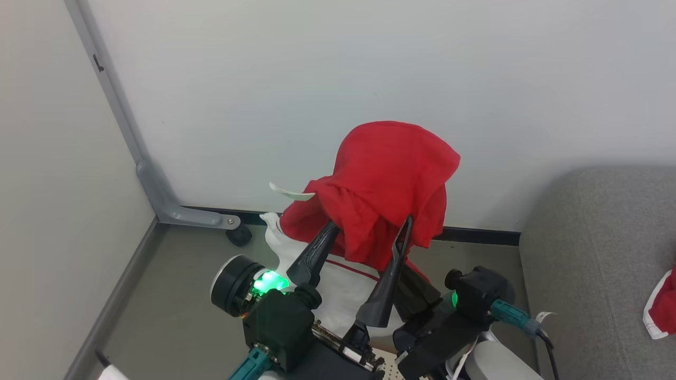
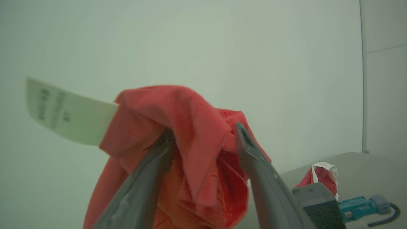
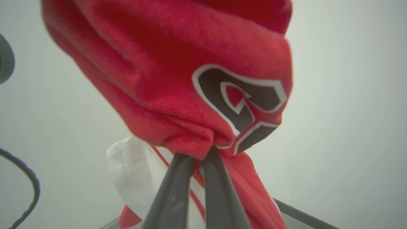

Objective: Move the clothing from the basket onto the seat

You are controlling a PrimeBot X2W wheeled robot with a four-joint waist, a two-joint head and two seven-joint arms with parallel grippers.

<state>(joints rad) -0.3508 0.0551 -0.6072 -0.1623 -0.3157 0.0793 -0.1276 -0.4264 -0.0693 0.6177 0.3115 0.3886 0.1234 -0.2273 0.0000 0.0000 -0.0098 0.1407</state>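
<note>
Red fabric, the clothing, hangs in the air in front of the wall, well to the left of the seat and not touching it. My right tool is clamped on a fold of it just below the black-and-white lettering. My left tool stands with its fingers apart; fabric drapes over and between them, and I judge it unpinched. A second red garment lies on the seat. Step in hand, by my reading: transfer, with the load on the right tool alone. The next move calls for drawing the left tool clear of the folds, then swinging the load right, over the cushion, before release.
</note>
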